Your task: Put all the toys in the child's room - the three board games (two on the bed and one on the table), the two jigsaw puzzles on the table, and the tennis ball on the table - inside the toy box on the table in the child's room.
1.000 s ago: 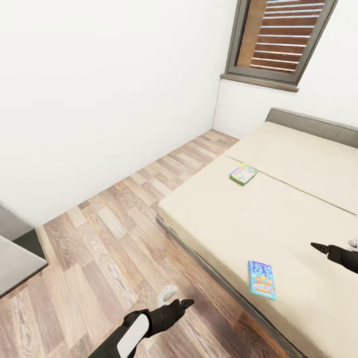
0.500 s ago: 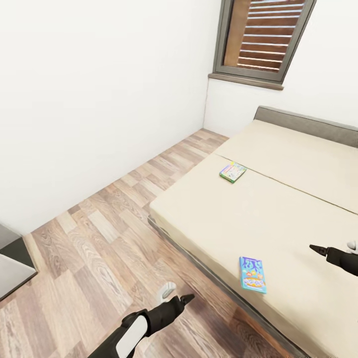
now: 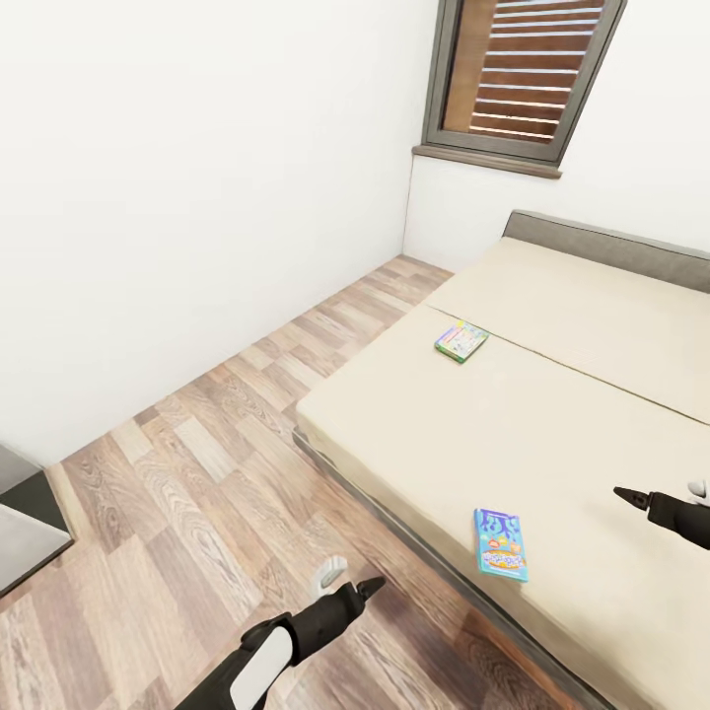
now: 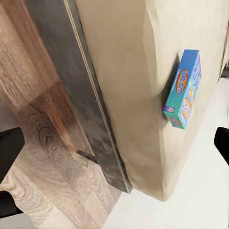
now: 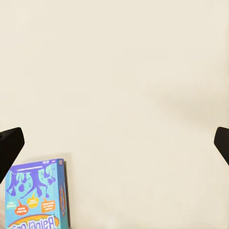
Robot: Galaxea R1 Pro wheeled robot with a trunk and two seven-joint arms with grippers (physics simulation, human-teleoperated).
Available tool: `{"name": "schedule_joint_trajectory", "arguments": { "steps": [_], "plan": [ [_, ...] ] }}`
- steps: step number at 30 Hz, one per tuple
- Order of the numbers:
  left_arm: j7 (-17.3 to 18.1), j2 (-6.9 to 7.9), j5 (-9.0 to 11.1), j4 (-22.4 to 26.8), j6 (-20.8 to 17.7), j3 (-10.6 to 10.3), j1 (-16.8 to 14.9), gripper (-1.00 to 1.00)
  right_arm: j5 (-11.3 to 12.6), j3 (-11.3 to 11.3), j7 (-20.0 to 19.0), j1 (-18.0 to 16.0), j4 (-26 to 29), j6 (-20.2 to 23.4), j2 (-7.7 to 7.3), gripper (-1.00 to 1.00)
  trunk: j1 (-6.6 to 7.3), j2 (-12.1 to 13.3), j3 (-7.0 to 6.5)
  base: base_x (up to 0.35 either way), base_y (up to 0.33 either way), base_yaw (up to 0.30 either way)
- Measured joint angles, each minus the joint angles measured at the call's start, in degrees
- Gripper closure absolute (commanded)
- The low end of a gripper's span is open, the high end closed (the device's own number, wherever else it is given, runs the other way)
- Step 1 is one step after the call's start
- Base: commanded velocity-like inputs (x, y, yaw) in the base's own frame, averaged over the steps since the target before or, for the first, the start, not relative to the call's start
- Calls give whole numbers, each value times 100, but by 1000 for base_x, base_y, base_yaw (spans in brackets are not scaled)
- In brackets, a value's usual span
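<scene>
The left claw hangs over the wood-plank floor just off the bed's near edge, its fingers spread wide in the left wrist view. The right claw hovers above the mattress, fingertips set wide apart in the right wrist view. Between them, close to the bed's edge, lies the small blue board game. A green-and-white board game lies well beyond, under the shuttered window.
</scene>
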State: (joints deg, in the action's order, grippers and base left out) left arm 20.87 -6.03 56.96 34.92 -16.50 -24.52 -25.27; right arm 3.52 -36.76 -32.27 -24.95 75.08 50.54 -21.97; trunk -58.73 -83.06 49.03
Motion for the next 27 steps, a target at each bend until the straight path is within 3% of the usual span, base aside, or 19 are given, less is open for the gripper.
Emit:
{"name": "schedule_joint_trajectory", "arguments": {
  "steps": [14, 27],
  "plan": [
    [747, -2, -51, -8, 114, -25, 0, -100, 0, 1, 0, 12, 19, 1, 4, -100, 0, 0, 0, 0, 0, -2],
    [896, 3, -50, -13, 130, -7, -1, -100, 0, -2, 0, 18, 32, 1, 0, -100, 0, 0, 0, 0, 0, 0]
  ]
}}
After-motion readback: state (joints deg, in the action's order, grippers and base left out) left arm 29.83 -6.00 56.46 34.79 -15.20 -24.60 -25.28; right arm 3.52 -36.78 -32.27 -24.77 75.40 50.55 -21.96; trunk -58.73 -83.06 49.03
